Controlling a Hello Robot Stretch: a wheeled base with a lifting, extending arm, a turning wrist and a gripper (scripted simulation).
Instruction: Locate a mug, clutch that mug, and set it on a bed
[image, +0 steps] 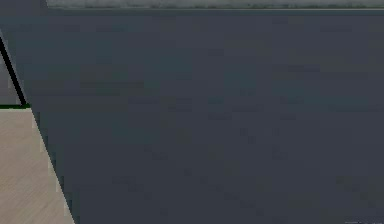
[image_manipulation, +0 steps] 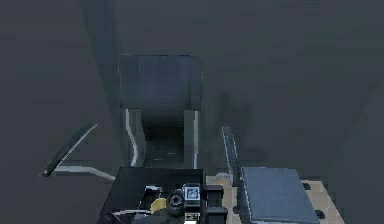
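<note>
At the arm side view's bottom edge I see the arm's end with its white marked squares (image_manipulation: 190, 194) and, left of them, the gripper (image_manipulation: 150, 207) as a dark body. A small yellowish blob (image_manipulation: 160, 205) sits at the gripper, too small to name. I cannot tell whether the gripper holds anything, because its far end merges with the dark shapes around it. A dark grey chair (image_manipulation: 160, 95) with a tall back stands just beyond the gripper.
The chair's armrests (image_manipulation: 68, 150) spread out to both sides. A grey padded block (image_manipulation: 275, 195) lies at the arm side view's lower right on beige floor (image_manipulation: 325, 200). In the forward view a broad dark grey surface (image: 220, 120) stands close ahead, with beige floor (image: 25, 170) at lower left.
</note>
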